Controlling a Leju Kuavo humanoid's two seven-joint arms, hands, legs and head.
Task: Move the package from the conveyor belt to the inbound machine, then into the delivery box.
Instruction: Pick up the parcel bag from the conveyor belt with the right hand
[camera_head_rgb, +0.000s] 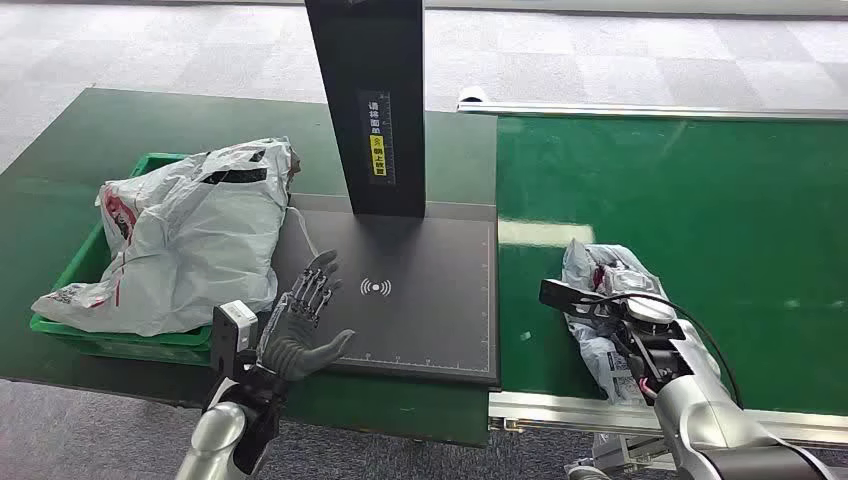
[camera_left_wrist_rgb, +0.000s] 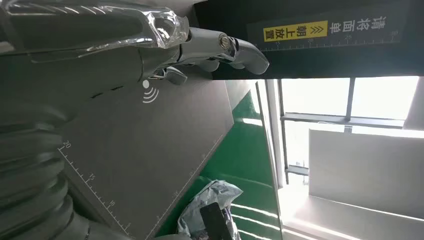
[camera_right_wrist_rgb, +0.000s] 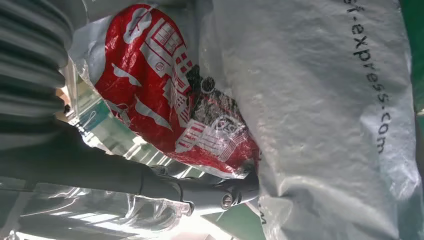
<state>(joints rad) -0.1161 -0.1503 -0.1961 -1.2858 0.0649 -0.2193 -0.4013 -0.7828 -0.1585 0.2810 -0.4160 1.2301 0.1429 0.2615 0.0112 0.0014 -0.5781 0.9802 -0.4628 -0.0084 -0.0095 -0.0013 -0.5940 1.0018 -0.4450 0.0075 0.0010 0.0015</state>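
Left of the inbound machine (camera_head_rgb: 420, 300), a green delivery box (camera_head_rgb: 80, 270) holds a big white bag (camera_head_rgb: 190, 240). The left hand (camera_head_rgb: 300, 325) hovers over the machine's dark plate, fingers spread, holding nothing. Right of the machine, on the conveyor belt (camera_head_rgb: 700, 200), the right hand (camera_head_rgb: 625, 310) rests on the package (camera_head_rgb: 600, 350); whether its fingers have closed on it, I cannot tell.
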